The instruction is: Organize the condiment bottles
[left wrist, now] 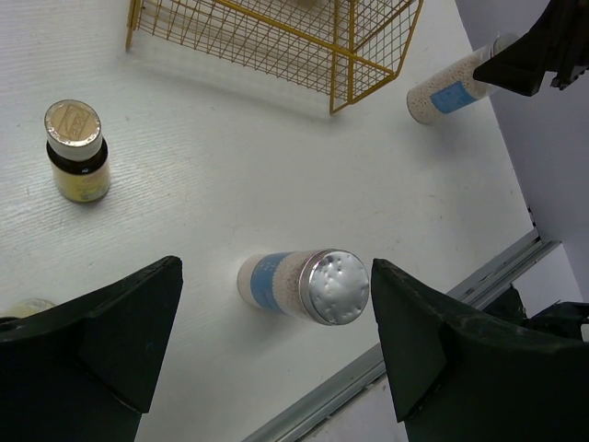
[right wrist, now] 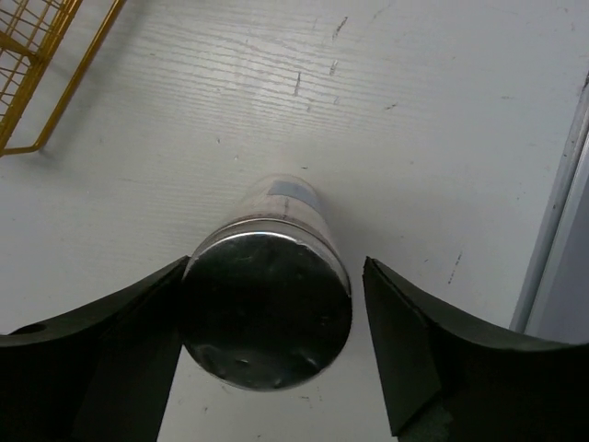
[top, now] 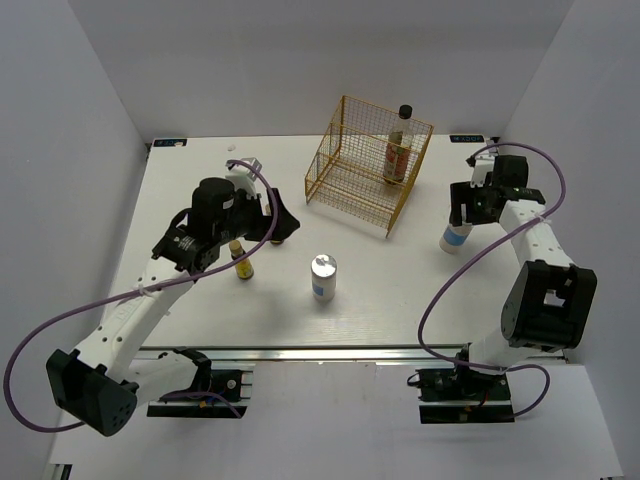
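A tall clear bottle [top: 398, 148] with a black cap and red-white label stands in the gold wire rack [top: 345, 175]. One white cylinder [top: 323, 278] with a blue label and silvery lid stands mid-table; in the left wrist view it [left wrist: 304, 285] lies below my open, empty left gripper [left wrist: 276, 269], which hovers [top: 283, 225] above the table. The other white cylinder [right wrist: 267, 308] stands between the fingers of my open right gripper [right wrist: 274, 276]; the left finger is against its lid and the right one stands apart. A dark amber bottle [top: 241, 262] stands left of centre. The left wrist view shows an amber bottle [left wrist: 76, 152], and another pale cap [left wrist: 28, 307] peeps past the left finger.
The rack [left wrist: 276, 41] stands at the back middle of the white table [top: 400, 290]. A metal rail [top: 300, 352] runs along the near edge. White walls close in the left, back and right sides. The right arm [top: 540, 300] rises near the right wall.
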### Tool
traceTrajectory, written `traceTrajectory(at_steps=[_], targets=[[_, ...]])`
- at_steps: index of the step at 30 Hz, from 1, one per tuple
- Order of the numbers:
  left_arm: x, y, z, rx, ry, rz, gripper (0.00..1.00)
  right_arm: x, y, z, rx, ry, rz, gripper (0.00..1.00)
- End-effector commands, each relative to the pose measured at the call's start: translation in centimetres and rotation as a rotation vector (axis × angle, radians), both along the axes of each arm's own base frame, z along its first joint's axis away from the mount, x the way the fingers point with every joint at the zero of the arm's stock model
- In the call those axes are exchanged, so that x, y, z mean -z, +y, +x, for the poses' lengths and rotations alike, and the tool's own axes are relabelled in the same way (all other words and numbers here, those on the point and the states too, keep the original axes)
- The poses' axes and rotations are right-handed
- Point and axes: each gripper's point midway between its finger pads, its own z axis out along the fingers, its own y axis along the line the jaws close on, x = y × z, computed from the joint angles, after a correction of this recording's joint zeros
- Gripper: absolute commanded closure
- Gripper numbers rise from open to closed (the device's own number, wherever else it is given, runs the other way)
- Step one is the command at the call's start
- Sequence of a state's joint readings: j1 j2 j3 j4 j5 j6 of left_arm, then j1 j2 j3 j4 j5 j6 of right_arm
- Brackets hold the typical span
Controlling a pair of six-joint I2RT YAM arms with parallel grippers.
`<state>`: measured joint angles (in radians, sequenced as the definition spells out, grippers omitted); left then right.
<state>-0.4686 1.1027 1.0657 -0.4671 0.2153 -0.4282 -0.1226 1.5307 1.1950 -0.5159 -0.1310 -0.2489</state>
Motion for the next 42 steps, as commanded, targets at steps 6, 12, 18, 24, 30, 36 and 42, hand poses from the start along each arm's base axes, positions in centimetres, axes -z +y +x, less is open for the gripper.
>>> traceTrajectory(at_steps=[6, 12, 18, 24, 30, 36, 42], targets=[[-0.3, 0.6, -0.7, -0.029, -0.008, -0.011, 0.07, -2.2, 0.4, 1.8, -0.057, -0.103, 0.001, 0.53], [-0.3, 0.5, -1.0, -0.022, 0.000, -0.018, 0.07, -7.8, 4.8, 0.2, -0.352, -0.220, 0.097, 0.83], [-0.2, 0.6, -1.3, -0.013, 0.001, -0.012, 0.07, -16.4, 13.3, -2.5, -0.750, -0.376, 0.163, 1.00], [-0.7, 0.8, -1.5, -0.015, -0.015, -0.014, 0.07, -20.7, 21.4, -4.5, -0.906, -0.392, 0.270, 1.00], [-0.6, 0.7, -1.6, -0.019, -0.021, -0.030, 0.07, -25.0, 26.6, 1.3, -0.801, -0.556, 0.277, 1.00], [-1.0, 1.0, -1.5, -0.039, -0.031, -0.034, 0.07, -26.3, 29.2, 10.5, -0.666, -0.636, 0.278, 1.00], [-1.3, 1.6, -1.5, -0.077, -0.041, -0.044, 0.07, -24.7, 29.4, 14.3, -0.633, -0.693, 0.203, 1.00]])
